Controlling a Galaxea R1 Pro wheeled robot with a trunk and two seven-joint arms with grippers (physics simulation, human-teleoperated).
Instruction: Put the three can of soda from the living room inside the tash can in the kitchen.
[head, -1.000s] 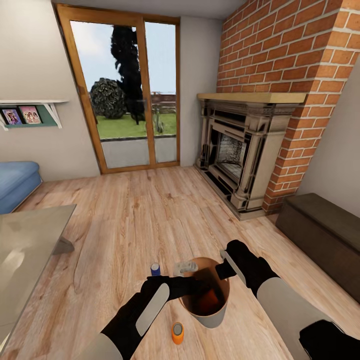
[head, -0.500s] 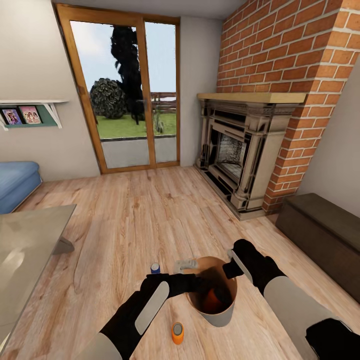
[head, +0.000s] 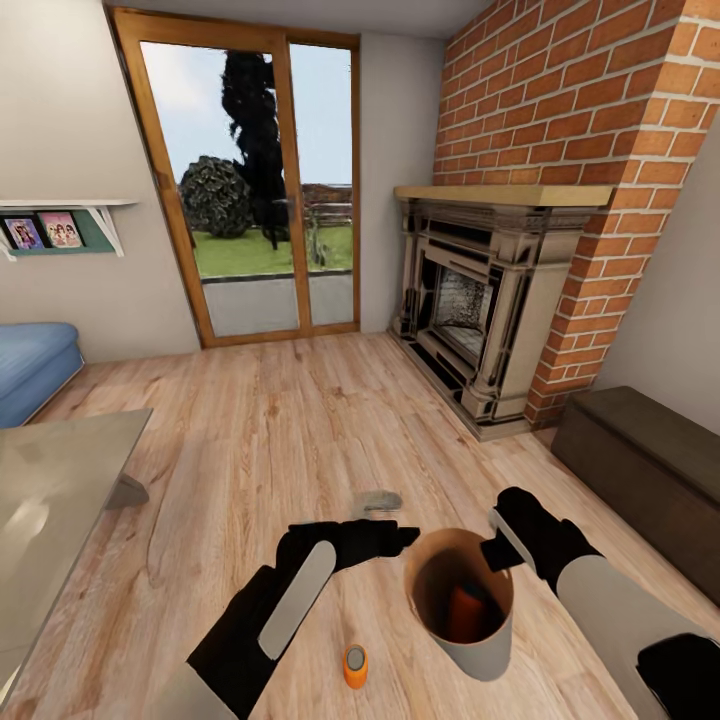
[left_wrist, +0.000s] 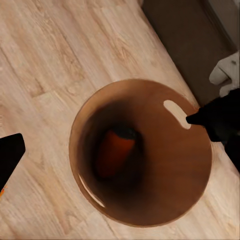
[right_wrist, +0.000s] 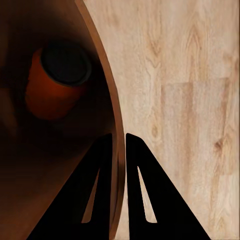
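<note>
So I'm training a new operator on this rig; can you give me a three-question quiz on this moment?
1. True or false: the right hand grips the trash can by its rim.
2. What lies inside the trash can?
A. an orange soda can
B. a blue soda can
C. nothing
3. Fill in: a second orange can stands on the ____, beside the left arm.

Key:
1. True; its fingers straddle the wall.
2. A, the orange soda can on its side.
3. floor.

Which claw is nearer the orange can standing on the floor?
Left. The left claw hangs above and beyond the orange can; the right claw grips the bin's rim, farther off.
</note>
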